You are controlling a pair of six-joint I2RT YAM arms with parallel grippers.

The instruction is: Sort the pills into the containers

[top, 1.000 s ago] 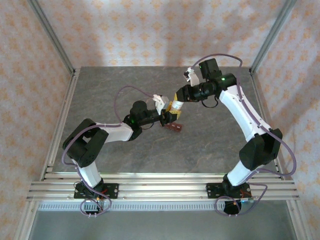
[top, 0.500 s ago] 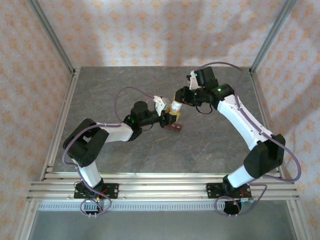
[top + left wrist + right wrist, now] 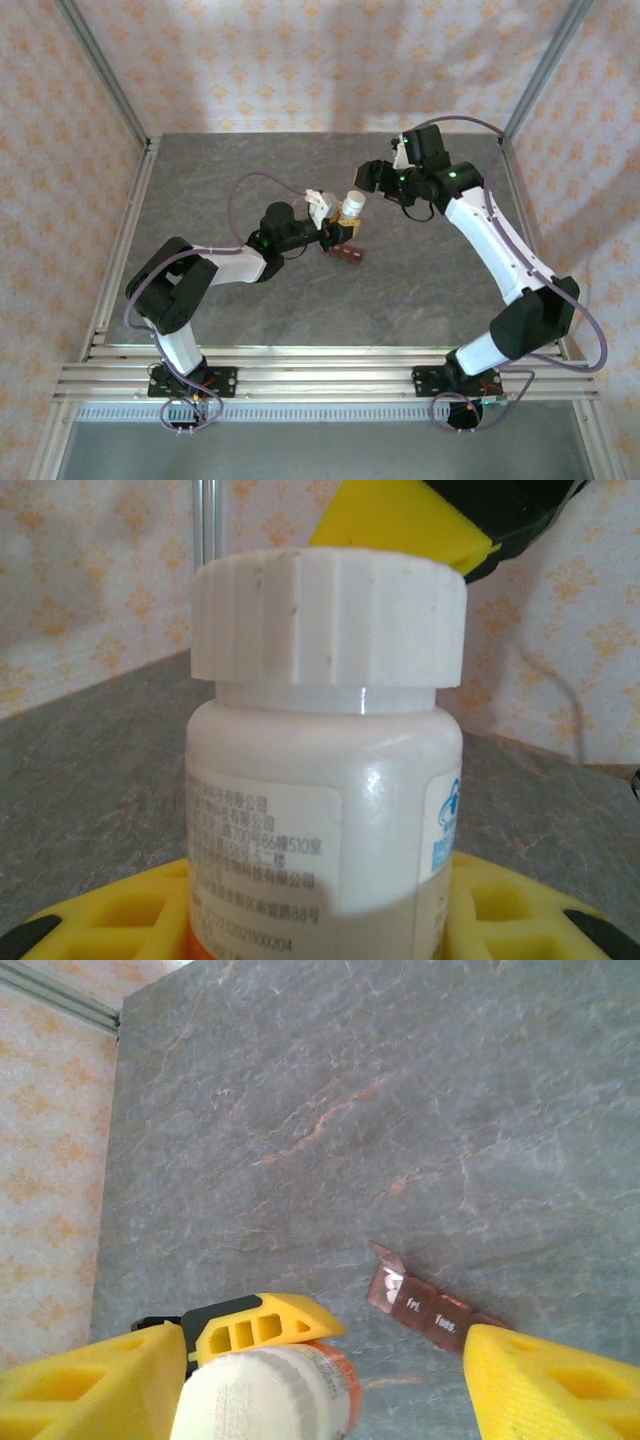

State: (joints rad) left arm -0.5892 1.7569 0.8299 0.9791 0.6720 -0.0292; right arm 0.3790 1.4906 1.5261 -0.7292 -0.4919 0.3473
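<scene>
The white pill bottle stands upright above the table with its ribbed cap on. My left gripper is shut on the bottle's lower body. My right gripper is open and hangs just up and right of the cap, apart from it. Looking down from the right wrist, the cap sits between the spread yellow fingers. The containers are a reddish-brown strip lying on the table beside the bottle. Its end lid is open, with white pills inside.
The grey stone-patterned table stretches around the strip. Metal frame rails and patterned walls close it in on the left, right and back. My right gripper's yellow finger shows above the cap in the left wrist view.
My right gripper, down at the bottle's cap a second ago, has pulled up and to the right and now stands apart from it. The left arm and bottle stayed put.
</scene>
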